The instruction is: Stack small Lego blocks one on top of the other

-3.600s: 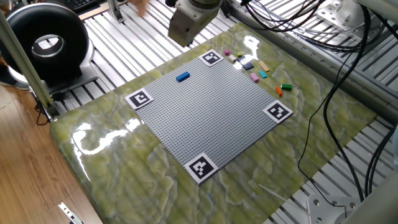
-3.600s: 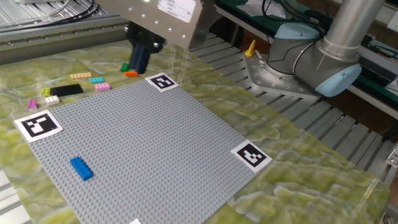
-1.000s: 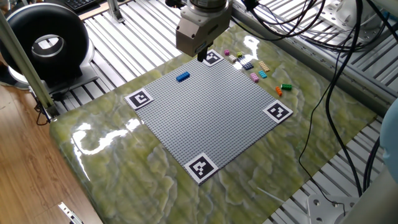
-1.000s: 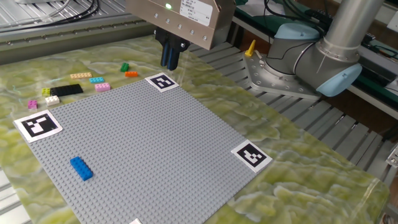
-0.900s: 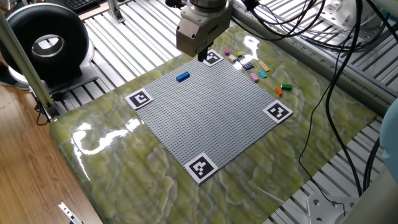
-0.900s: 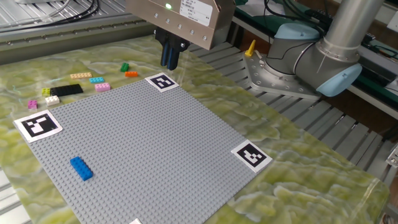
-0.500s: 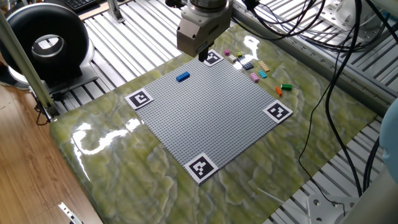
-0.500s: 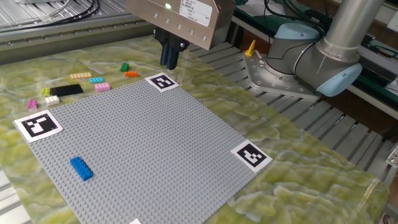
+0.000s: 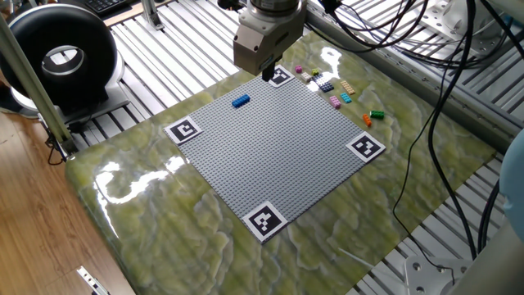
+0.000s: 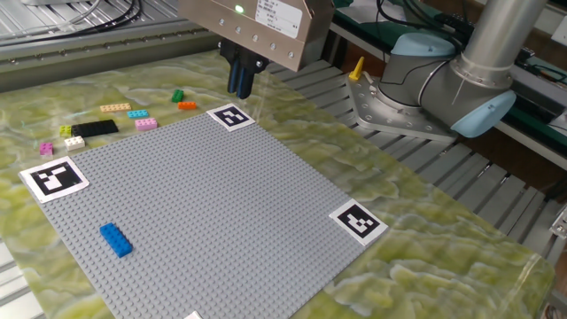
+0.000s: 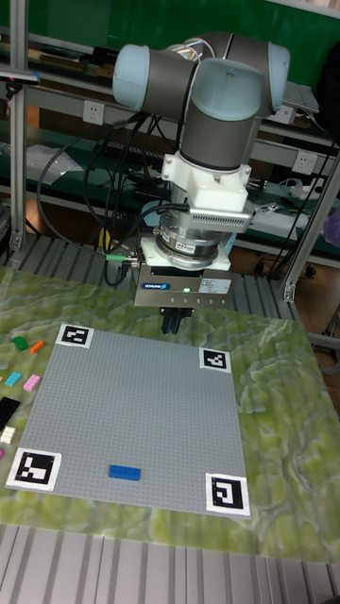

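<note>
A bright blue brick (image 9: 240,101) (image 10: 115,239) (image 11: 124,473) lies flat on the grey baseplate (image 9: 278,156) near one edge. Off the plate, among the loose bricks, sits a tiny magenta-pink brick (image 9: 299,70) (image 10: 46,148). My gripper (image 9: 268,74) (image 10: 241,91) (image 11: 172,328) hangs high above the middle part of the baseplate, far from both bricks. Its dark fingers point down, pressed together, and nothing shows between them.
Loose bricks lie beside the plate: pink (image 10: 146,123), cyan (image 10: 137,113), orange (image 10: 187,105), green (image 10: 177,96), a black strip (image 10: 95,128), yellow and white ones. Fiducial markers sit at the plate's corners. The arm's base (image 10: 416,89) stands behind the table.
Over the last few seconds the gripper moved a little sideways, high above the baseplate. In the last second it has barely moved.
</note>
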You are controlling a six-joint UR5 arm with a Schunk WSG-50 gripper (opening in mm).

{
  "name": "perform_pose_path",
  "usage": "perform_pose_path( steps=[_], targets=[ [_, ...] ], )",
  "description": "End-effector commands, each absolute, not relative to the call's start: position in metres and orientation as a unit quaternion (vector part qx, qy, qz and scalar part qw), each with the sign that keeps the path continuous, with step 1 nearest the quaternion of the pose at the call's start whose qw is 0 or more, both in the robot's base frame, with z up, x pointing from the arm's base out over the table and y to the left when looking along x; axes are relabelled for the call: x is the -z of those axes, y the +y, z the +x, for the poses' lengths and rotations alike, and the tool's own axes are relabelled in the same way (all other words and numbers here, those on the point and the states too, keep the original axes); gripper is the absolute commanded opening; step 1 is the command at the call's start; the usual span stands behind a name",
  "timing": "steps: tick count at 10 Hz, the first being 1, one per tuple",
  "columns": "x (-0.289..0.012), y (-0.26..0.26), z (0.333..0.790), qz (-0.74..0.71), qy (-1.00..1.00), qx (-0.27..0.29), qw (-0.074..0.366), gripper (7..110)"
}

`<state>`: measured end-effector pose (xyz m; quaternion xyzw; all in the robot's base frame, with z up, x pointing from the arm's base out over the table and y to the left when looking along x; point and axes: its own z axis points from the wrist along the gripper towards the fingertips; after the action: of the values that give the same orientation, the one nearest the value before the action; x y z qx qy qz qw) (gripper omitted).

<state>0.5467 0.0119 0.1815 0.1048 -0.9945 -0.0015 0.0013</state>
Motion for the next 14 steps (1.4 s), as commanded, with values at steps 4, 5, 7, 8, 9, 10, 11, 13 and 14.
perform_pose_path(
  steps=[4, 5, 7, 8, 9, 10, 11, 13, 14],
  targets=[
    [-0.1821, 0.0107, 0.5474, 0.106, -0.994, 0.000, 0.000, 7],
    [-0.1819, 0.0104, 0.5479, 0.106, -0.994, -0.001, 0.000, 7],
    [-0.1818, 0.0109, 0.5483, 0.106, -0.994, -0.001, -0.001, 7],
    [-0.1818, 0.0106, 0.5483, 0.106, -0.994, -0.001, -0.001, 7],
    [-0.1818, 0.0098, 0.5483, 0.105, -0.994, -0.003, -0.001, 7],
    [-0.1818, 0.0083, 0.5483, 0.105, -0.994, -0.006, -0.001, 7],
    [-0.1818, 0.0083, 0.5483, 0.104, -0.995, -0.006, -0.001, 7],
    [-0.1817, 0.0088, 0.5487, 0.104, -0.995, -0.005, -0.001, 7],
    [-0.1817, 0.0084, 0.5487, 0.102, -0.995, -0.006, -0.001, 7]
  ],
)
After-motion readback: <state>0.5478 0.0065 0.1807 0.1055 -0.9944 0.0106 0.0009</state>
